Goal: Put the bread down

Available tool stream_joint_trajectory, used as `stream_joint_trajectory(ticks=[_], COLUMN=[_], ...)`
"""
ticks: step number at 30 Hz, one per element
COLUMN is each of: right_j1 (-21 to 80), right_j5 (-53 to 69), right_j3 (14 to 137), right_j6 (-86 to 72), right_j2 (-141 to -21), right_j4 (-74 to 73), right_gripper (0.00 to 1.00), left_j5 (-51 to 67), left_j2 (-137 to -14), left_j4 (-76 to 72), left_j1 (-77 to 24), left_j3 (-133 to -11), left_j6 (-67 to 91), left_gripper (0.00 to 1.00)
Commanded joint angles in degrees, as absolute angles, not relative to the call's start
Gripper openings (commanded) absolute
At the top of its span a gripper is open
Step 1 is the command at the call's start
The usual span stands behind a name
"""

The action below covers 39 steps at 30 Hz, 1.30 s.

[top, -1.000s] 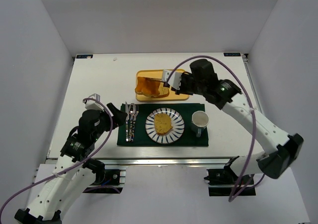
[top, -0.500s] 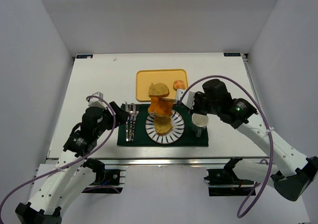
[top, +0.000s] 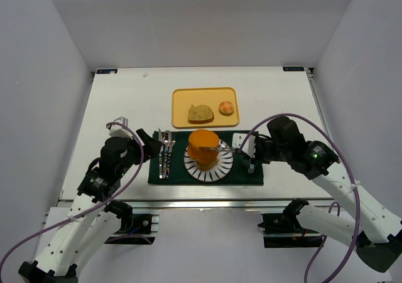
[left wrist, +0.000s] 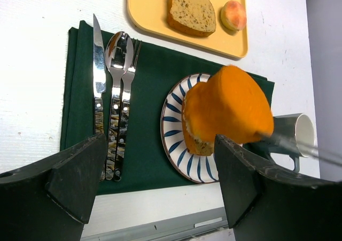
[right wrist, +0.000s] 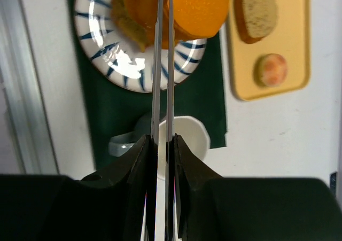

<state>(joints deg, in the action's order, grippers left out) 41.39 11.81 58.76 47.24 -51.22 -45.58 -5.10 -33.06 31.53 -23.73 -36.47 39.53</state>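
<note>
1. We see the bread (top: 203, 145) as a flat golden-orange slice with rounded corners and a finely grained face.
2. We find it pinched at its right edge by thin metal tongs (top: 227, 149), and it sits tilted rather than level.
3. It hangs over the striped plate (top: 191, 165), above a paler slice (left wrist: 195, 140) lying there; we cannot tell whether the two touch.
</note>
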Motion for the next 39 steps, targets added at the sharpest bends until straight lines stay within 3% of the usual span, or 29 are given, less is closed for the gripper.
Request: stream_joint_trajectory(ticks=[1, 5, 10, 16, 26, 39], right_j1=[41.75, 41.66, 41.75, 41.75, 41.75, 41.75], right_j5=[16.43, 17.31, 17.93, 19.33, 20.65, 19.52], right_j3=[57.66, 56.16, 55.81, 56.95, 59.93, 63.02], right_j6=[50.18, 51.15, 50.8, 49.4, 47.64, 42.46], right_j2=[-50.27, -50.1, -49.48, -48.43, -47.37, -47.55], right_j4=[-49.39, -51.24, -51.33, -50.45, -49.66, -46.15], right_gripper=[0.0, 0.01, 0.26, 0.37, 0.39, 0.31], left_j5=[-4.4, -4.48, -4.57, -4.48, -4.31, -4.22], left_j2=[-32.52, -32.26, -31.9, -31.2, -30.85, -30.67], left_j4=[32.17, 32.52, 33.05, 33.49, 33.66, 33.57], left_j1=[-23.64, -23.64, -23.64, -23.64, -23.64, -23.64], left_j3=[-38.14, -38.32, -38.41, -38.23, -38.32, -38.41], left_j6=[39.9, 39.9, 39.99, 40.25, 40.34, 40.34], left_gripper=[0.91, 0.91, 0.91, 0.91, 0.91, 0.91])
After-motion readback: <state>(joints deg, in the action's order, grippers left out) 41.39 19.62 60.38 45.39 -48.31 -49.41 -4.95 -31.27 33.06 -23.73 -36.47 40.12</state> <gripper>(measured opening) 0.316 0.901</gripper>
